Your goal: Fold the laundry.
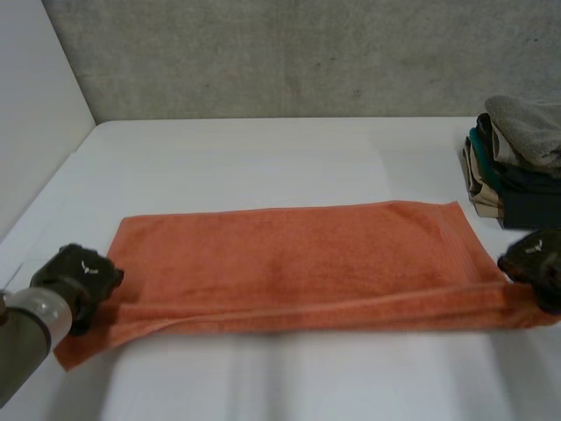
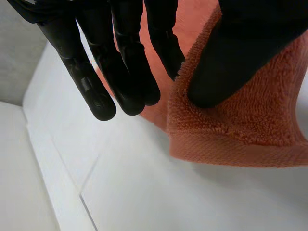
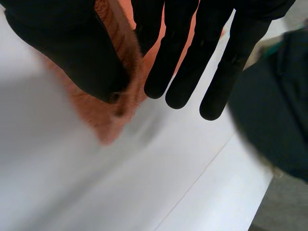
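Note:
An orange towel (image 1: 298, 254) lies lengthwise across the white table (image 1: 263, 149), its near edge lifted into a long fold. My left hand (image 1: 79, 274) is at the towel's near left corner. In the left wrist view the thumb (image 2: 231, 62) pinches the towel (image 2: 240, 125) against a finger, while the other fingers (image 2: 120, 62) hang straight. My right hand (image 1: 539, 261) is at the near right corner. In the right wrist view its thumb (image 3: 72, 53) pinches the towel's edge (image 3: 103, 113) against a finger, and the remaining fingers (image 3: 178, 62) stay straight.
A stack of folded clothes (image 1: 517, 158) stands at the table's right edge, just beyond my right hand; its dark cloth (image 3: 274, 110) is beside that hand's fingers. A white wall (image 1: 35, 105) borders the table on the left. Bare table lies beyond and in front of the towel.

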Action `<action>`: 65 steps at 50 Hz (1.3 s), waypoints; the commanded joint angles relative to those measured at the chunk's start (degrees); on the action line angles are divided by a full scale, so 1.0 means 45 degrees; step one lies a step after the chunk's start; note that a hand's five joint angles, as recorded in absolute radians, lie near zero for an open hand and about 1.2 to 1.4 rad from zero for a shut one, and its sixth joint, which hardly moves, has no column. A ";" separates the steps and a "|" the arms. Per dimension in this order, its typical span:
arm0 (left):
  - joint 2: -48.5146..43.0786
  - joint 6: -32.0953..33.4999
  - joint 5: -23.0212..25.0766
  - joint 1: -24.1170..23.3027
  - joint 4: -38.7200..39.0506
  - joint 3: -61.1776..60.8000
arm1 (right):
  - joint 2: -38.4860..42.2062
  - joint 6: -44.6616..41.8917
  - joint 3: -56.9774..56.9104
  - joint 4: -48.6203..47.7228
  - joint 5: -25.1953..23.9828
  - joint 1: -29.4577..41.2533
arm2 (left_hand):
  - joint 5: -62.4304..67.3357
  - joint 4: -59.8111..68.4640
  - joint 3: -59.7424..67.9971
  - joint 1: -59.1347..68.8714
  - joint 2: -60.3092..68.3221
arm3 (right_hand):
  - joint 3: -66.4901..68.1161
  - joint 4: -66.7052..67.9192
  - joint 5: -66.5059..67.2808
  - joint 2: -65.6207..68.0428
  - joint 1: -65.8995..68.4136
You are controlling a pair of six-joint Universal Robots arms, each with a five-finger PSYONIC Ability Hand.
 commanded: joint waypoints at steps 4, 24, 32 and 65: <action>-0.3448 -0.1440 -0.0446 -0.0742 0.2579 0.3452 | 0.3053 0.2138 -0.2646 -0.3691 0.0546 0.1626 | 0.3212 0.2490 0.2568 0.3136 0.2511 | 0.2587 0.2497 0.3168 0.2756 0.3196; -0.9369 -0.1537 -0.2067 -0.1621 0.1447 1.0819 | 0.8386 0.2353 -0.9172 -0.4787 0.2090 0.2759 | 0.3212 0.2490 0.2568 0.3136 0.2511 | 0.2587 0.2497 0.3168 0.2756 0.3196; -0.9252 -0.1595 -0.2087 -0.1465 0.3728 1.3647 | 0.7997 0.3055 -1.1943 -0.6718 0.2110 0.2837 | 0.3212 0.2490 0.2568 0.3136 0.2511 | 0.2587 0.2497 0.3168 0.2756 0.3196; -0.6537 -0.5268 -0.2009 -0.1191 0.4711 0.8517 | 0.5555 0.5712 -0.7516 -0.5317 0.0919 0.2642 | 0.3212 0.2490 0.2568 0.3136 0.2511 | 0.2587 0.2497 0.3168 0.2756 0.3196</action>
